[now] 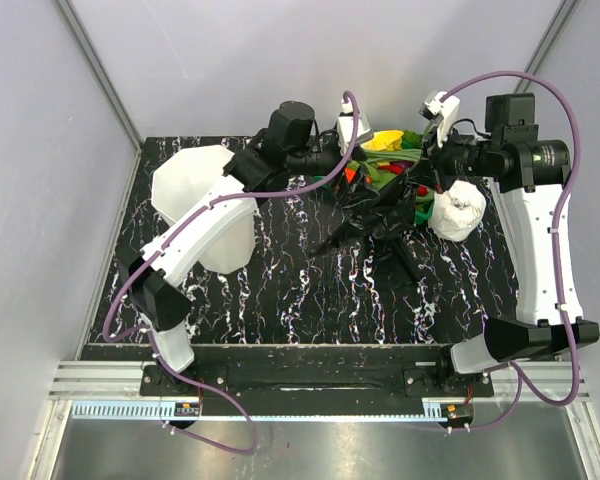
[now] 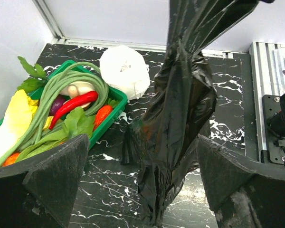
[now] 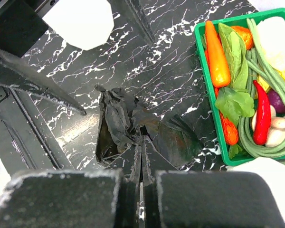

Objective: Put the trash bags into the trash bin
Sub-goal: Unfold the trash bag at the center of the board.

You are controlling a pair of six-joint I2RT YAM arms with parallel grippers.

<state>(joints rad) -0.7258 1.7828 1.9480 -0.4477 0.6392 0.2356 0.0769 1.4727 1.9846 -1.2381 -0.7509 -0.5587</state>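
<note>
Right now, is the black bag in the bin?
Out: the trash bag hangs crumpled from the right fingers, away from the trash bin.

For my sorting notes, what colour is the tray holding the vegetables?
Bright green; the tray shows it best in the left wrist view.

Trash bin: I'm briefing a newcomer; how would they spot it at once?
On the black marbled table, look left, beneath the left arm. The trash bin stands there: translucent white, faceted, far bigger than the crumpled white lump at the right.
</note>
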